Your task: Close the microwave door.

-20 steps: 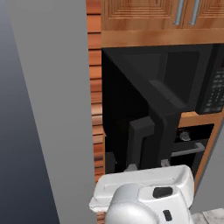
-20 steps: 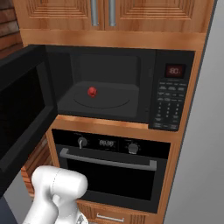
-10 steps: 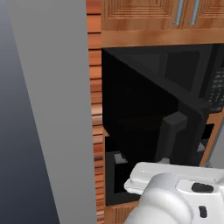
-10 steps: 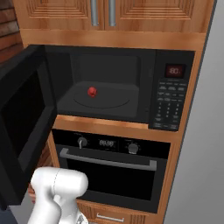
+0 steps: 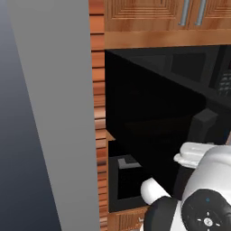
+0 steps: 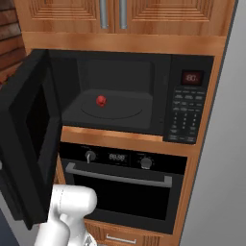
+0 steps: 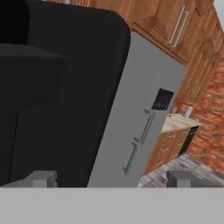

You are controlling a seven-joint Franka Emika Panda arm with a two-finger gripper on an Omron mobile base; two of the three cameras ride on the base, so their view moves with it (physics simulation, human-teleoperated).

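Observation:
The microwave (image 6: pixel 144 91) sits in the wooden cabinet wall with its dark cavity showing and its keypad panel (image 6: pixel 187 113) on the right. The microwave door (image 6: pixel 29 139) is hinged at the left and stands out roughly square to the front. From the left base side the door (image 5: pixel 149 126) is a glossy black panel with its thick bar handle (image 5: pixel 202 128) by my white hand. In the hand view the door (image 7: pixel 57 96) looms close on the left. My gripper (image 7: pixel 113 179) is open, with its fingertips (image 7: pixel 41 178) wide apart and nothing between them.
A small red object (image 6: pixel 101 100) lies on the turntable inside the cavity. A black oven (image 6: pixel 125 182) with a silver handle sits below. A grey wall panel (image 5: pixel 49 113) stands close on the left. A grey fridge (image 7: pixel 140 118) and wooden cabinets (image 7: pixel 175 26) show beyond the door.
The microwave door has swung from wide open toward the cavity, now about halfway. My arm has followed it, moving right in the left base view.

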